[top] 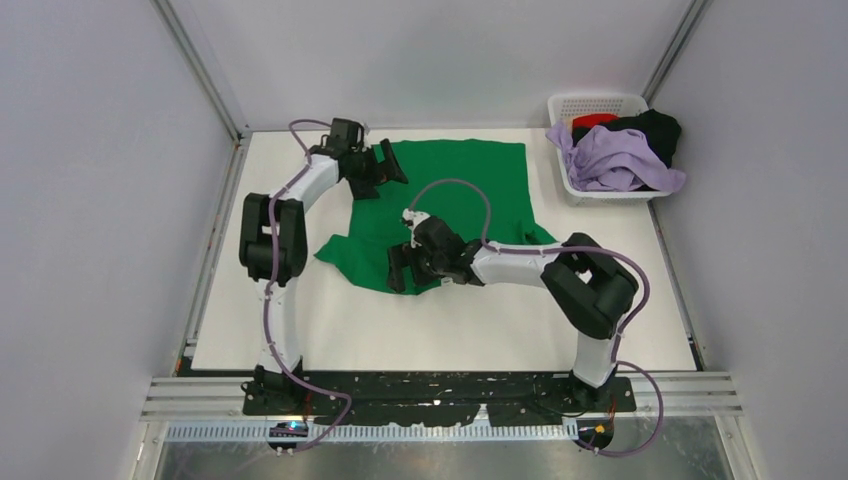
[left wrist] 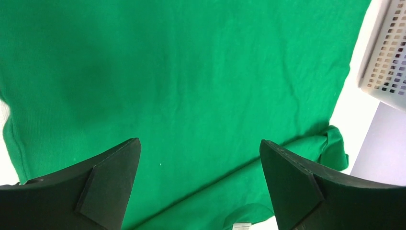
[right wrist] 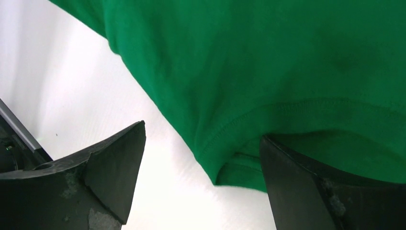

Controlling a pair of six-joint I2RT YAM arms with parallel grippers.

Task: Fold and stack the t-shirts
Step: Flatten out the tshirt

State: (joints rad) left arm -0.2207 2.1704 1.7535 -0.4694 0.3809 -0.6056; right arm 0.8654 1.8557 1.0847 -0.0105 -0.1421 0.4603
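One green t-shirt (top: 500, 185) beneath left claw (top: 385, 168), its near edge beneath right claw (top: 400, 268).

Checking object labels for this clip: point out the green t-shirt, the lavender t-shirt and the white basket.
green t-shirt (top: 465, 162): top external view, flat middle of its body.
lavender t-shirt (top: 620, 165): top external view, bunched cloth in the basket.
white basket (top: 600, 100): top external view, far rim.

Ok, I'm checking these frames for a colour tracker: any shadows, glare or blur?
Top external view: even light, sharp, no glare on the green t-shirt. Left wrist view: a soft dark shadow patch on the cloth upper left; the white slotted basket is slightly soft. Right wrist view: table washes out white, hem stitching is readable.
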